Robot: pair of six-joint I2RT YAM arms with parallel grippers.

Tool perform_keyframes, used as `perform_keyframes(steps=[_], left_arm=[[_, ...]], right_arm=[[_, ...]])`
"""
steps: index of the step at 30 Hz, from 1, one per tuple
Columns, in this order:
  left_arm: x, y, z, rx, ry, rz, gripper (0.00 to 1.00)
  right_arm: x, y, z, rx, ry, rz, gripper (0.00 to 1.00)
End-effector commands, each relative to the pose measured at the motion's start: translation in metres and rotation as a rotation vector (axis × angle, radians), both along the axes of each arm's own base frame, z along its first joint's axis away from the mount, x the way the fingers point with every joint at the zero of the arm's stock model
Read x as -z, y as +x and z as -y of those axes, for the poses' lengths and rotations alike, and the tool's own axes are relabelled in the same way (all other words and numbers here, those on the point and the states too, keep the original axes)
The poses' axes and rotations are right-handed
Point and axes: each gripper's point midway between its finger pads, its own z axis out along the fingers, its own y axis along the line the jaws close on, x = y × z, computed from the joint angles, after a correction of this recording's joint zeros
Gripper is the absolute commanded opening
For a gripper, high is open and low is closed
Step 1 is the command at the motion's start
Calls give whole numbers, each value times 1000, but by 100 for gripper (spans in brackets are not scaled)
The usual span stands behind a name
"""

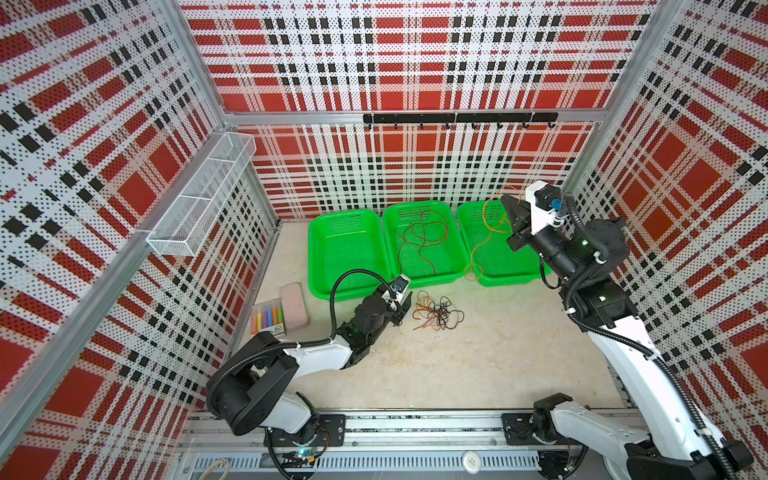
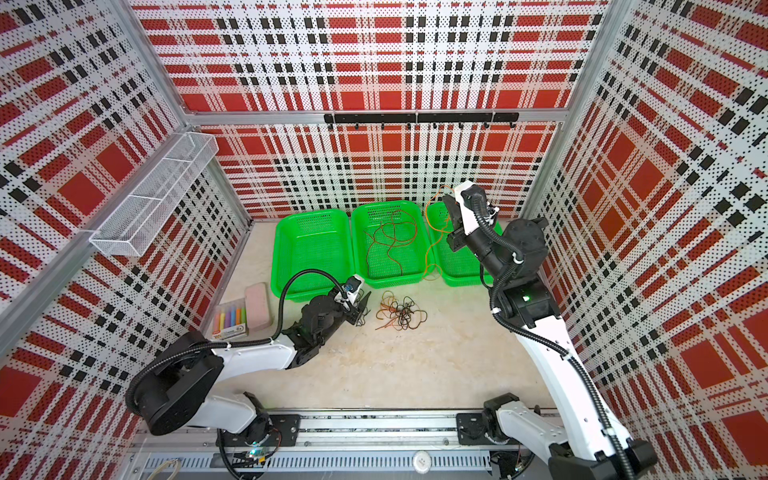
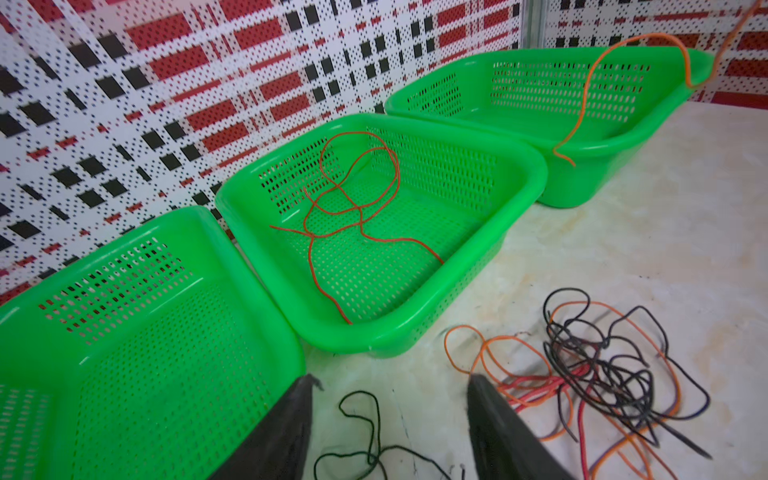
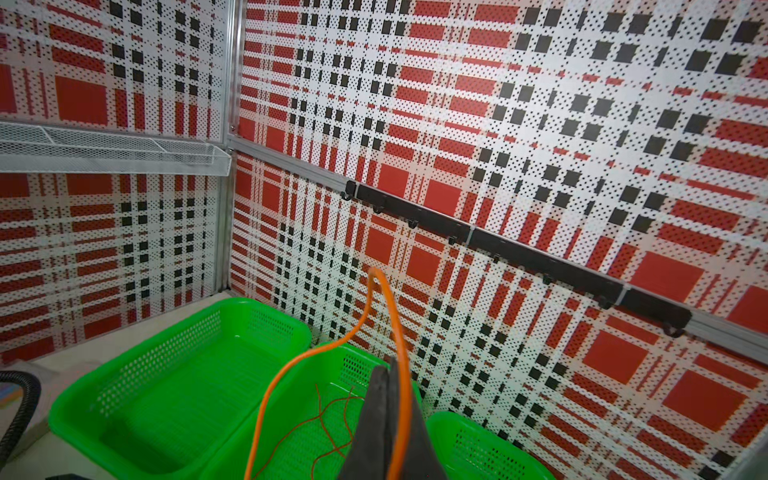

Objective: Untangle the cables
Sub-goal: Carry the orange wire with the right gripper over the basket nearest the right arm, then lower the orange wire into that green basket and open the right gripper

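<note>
With right gripper (image 4: 386, 368) pinching the orange cable (image 4: 376, 272) looping beyond its jaws, close the spread jaws of left gripper (image 3: 390, 378) on only the black cable (image 3: 358, 392) between them, avoiding the tangle (image 3: 602, 374) alongside.
</note>
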Motion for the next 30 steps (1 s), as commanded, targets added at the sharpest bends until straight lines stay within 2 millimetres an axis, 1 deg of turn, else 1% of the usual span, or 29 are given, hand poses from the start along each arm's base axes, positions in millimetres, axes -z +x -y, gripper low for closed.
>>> perform_keyframes(steps=[1, 2, 5, 8, 12, 18, 21, 23, 24, 26, 28, 29, 30], left_arm=[[-25, -2, 2, 17, -50, 59, 67], [-30, -3, 1, 20, -58, 68, 69], [-39, -3, -1, 24, -78, 89, 72], [-47, -3, -5, 22, -87, 107, 74], [-53, -3, -10, 21, -102, 115, 75], [-47, -2, -12, 19, -101, 100, 75], [-42, -2, -13, 19, -97, 89, 75], [-38, -2, -14, 18, -96, 79, 75], [-37, -2, -15, 18, -96, 77, 75], [-35, 0, -15, 16, -96, 70, 75], [-33, 1, -15, 20, -97, 63, 75], [-32, 2, -15, 19, -97, 59, 75], [-31, 2, -16, 18, -97, 58, 75]], right_arm=[[-3, 13, -13, -66, 38, 12, 0], [-1, 20, -15, -68, 40, 14, 0], [-2, 41, -13, -12, 48, 23, 0], [-12, 61, -3, 77, 49, 40, 0], [-33, 81, 13, 218, 36, 114, 0], [-60, 118, 43, 402, 27, 190, 0], [-68, 138, 62, 484, 38, 202, 0], [-69, 155, 71, 521, 29, 198, 0], [-72, 158, 75, 533, 36, 199, 0], [-62, 177, 80, 547, 37, 170, 0], [-46, 194, 80, 558, 23, 134, 0], [-41, 198, 75, 561, 6, 126, 0], [-41, 198, 75, 586, -1, 131, 0]])
